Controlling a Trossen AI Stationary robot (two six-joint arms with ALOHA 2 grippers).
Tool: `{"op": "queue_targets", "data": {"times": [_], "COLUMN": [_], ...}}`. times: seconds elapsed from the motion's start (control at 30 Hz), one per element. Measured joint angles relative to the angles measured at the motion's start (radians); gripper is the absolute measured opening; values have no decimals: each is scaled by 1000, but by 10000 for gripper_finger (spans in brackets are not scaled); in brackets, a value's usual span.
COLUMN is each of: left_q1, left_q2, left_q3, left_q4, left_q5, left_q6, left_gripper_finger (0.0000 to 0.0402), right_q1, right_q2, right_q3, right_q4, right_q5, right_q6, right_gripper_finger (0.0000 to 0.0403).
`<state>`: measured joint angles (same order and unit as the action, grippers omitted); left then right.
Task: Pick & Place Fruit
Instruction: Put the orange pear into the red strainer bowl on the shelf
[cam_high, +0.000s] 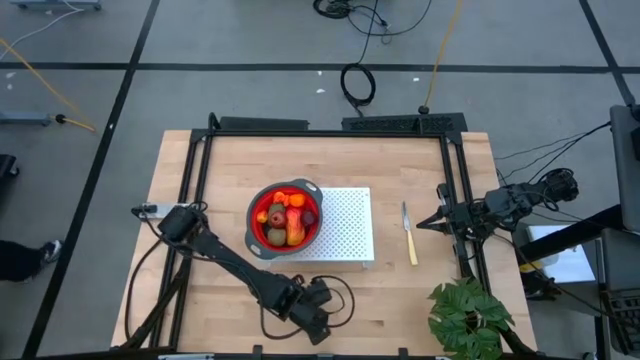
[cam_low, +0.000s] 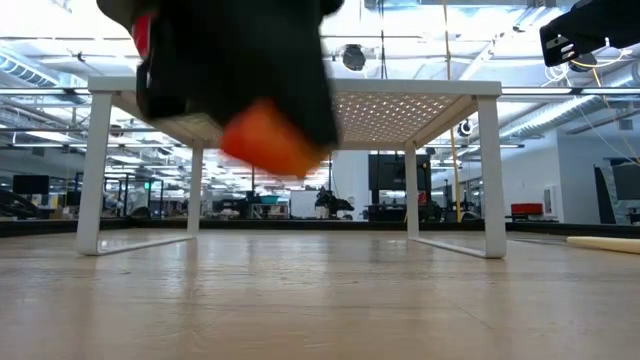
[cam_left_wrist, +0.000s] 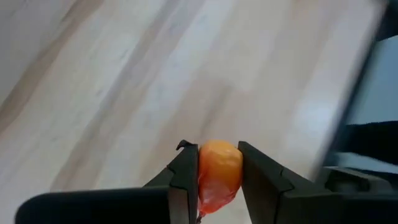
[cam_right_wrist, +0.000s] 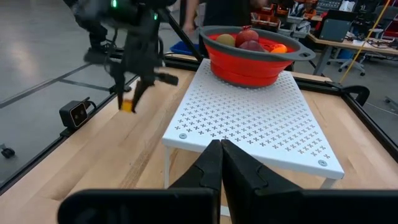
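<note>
Left gripper (cam_left_wrist: 219, 177) is closed on a small orange fruit piece (cam_left_wrist: 217, 174), pinched between both fingers (cam_left_wrist: 186, 180), held above the bare wooden counter (cam_high: 200, 180) near its front edge, clear of the surface. In the low view the piece (cam_low: 268, 140) hangs under the dark gripper body.

Remaining fruit (cam_high: 285, 215) sits in the red colander bowl (cam_high: 258, 232), which rests on the white perforated stand (cam_high: 350, 225) at mid-counter.

Right gripper (cam_right_wrist: 221, 163) has fingers pressed together, holding nothing, parked at the counter's right edge. The yellow-handled knife (cam_high: 409, 238) lies between stand and right gripper. A green plant (cam_high: 468, 318) stands at the front right corner.
</note>
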<state>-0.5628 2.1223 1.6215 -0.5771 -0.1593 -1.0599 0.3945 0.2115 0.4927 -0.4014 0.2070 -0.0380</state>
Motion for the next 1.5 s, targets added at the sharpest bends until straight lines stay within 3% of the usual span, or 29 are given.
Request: {"op": "queue_targets", "data": {"times": [0.27, 0.5, 0.7, 0.97, 1.3, 1.5], "left_q1": [-21, -41, -46, -28, -21, -21], "left_q2": [-113, -183, -195, -194, -195, -195], "left_q3": [2, 2, 2, 2, 2, 2], "left_q4": [159, 334, 619, 999, 1428, 1530], "left_q5": [-12, -162, -260, -268, -87, 102], "left_q6": [20, 125, 378, 711, 1137, 1254], "left_gripper_finger": [88, 88, 88, 88, 88, 88], "right_q1": [0, 0, 0, 0, 0, 0], "right_q2": [0, 0, 0, 0, 0, 0], "right_q3": [0, 0, 0, 0, 0, 0], "right_q4": [1, 8, 8, 8, 8, 8], "right_q5": [0, 0, 0, 0, 0, 0], "right_q6": [0, 0, 0, 0, 0, -2], "right_gripper_finger": [0, 0, 0, 0, 0, 0]}}
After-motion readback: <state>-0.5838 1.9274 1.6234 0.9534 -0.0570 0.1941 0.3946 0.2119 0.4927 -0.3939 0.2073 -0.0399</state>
